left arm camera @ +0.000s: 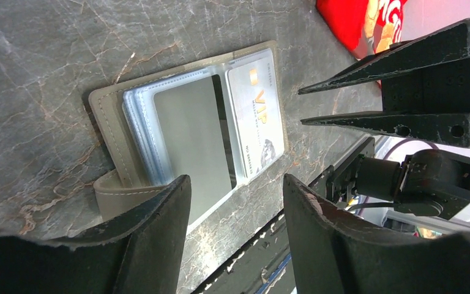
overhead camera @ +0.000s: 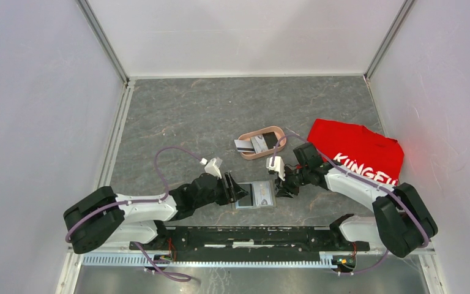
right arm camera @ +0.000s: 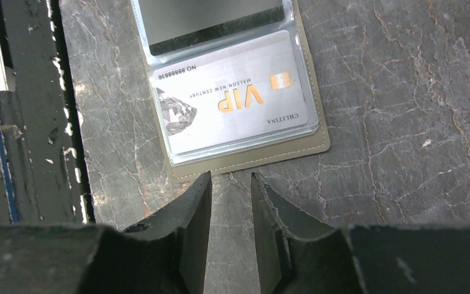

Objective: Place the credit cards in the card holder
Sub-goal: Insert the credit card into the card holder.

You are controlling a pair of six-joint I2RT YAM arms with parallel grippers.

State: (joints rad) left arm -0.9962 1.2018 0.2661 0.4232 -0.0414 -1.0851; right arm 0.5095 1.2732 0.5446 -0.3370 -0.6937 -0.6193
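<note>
The card holder (overhead camera: 256, 195) lies open and flat on the table between my two grippers. A silvery VIP credit card (right arm camera: 232, 101) sits inside its clear pocket nearest the right gripper. A plain grey card (left arm camera: 190, 135) fills the other pocket. More credit cards (overhead camera: 252, 144) lie in the pink tray. My left gripper (left arm camera: 235, 190) is open at the holder's left edge, one finger (left arm camera: 165, 214) over the strap, with nothing between its jaws. My right gripper (right arm camera: 231, 180) stands just off the holder's stitched edge (right arm camera: 251, 160), its jaws a narrow gap apart and empty.
The pink oval tray (overhead camera: 277, 131) stands just behind the holder. A red shirt (overhead camera: 358, 150) with white lettering lies at the right, beside the right arm. The black rail (overhead camera: 251, 236) of the arm bases runs along the near edge. White walls enclose the table.
</note>
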